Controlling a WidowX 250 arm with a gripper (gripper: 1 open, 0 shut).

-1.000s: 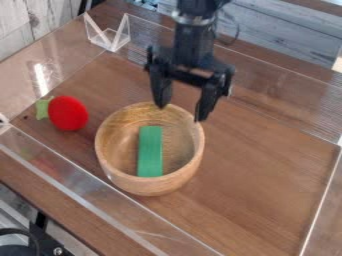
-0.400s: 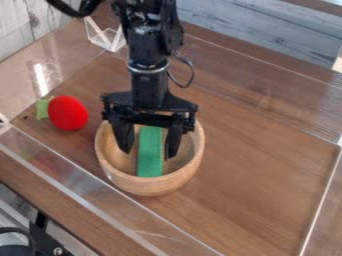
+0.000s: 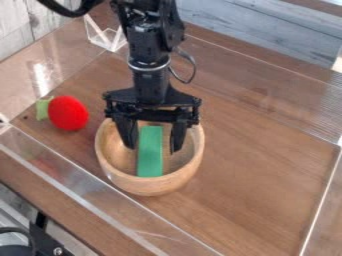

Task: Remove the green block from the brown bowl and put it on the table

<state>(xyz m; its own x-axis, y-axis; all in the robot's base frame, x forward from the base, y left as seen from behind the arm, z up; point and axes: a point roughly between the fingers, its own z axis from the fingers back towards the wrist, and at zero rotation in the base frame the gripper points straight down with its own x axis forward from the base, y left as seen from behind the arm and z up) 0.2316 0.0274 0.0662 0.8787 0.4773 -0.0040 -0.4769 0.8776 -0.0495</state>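
The green block (image 3: 152,152) lies flat inside the brown bowl (image 3: 118,172), which sits on the table (image 3: 267,150) near its front left. My gripper (image 3: 152,133) hangs down into the bowl, open, with one black finger (image 3: 127,132) on each side of the block's far end. Nothing is gripped; the block rests on the bowl's floor. The arm hides the bowl's far rim.
A red ball (image 3: 66,113) with a green patch lies left of the bowl. A clear acrylic stand (image 3: 104,35) is at the back left. Clear acrylic walls (image 3: 80,180) edge the tabletop.
The gripper has moved left from behind the bowl and come down into it, straddling the block. Over the last half second it barely moved. Bowl, block and ball stayed put.
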